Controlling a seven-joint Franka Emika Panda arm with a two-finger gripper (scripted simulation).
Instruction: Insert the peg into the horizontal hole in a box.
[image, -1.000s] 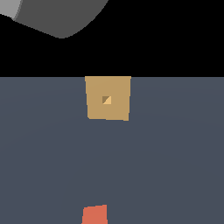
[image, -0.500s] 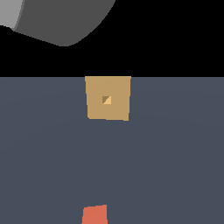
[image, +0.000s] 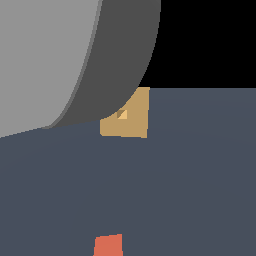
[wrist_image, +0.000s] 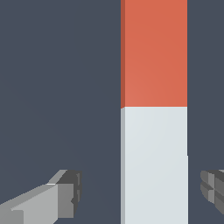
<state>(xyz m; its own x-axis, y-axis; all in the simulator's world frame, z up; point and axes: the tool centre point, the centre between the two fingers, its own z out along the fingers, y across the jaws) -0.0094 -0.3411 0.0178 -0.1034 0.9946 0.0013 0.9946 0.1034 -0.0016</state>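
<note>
While apart—gripper (wrist_image: 139, 197) fingers astride peg (wrist_image: 154, 52).

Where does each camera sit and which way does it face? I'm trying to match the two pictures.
Exterior view: off the arm, facing the box and its hole; a big grey part of the arm covers part of the box.
Wrist view: on the wrist, looking down at the peg between the open gripper fingers.
Shared: the peg's orange-red end and the dark floor.

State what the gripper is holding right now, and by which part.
Nothing is held. In the wrist view the gripper is open, its fingers standing apart on either side of the peg, beside its white half, with gaps showing.
</note>
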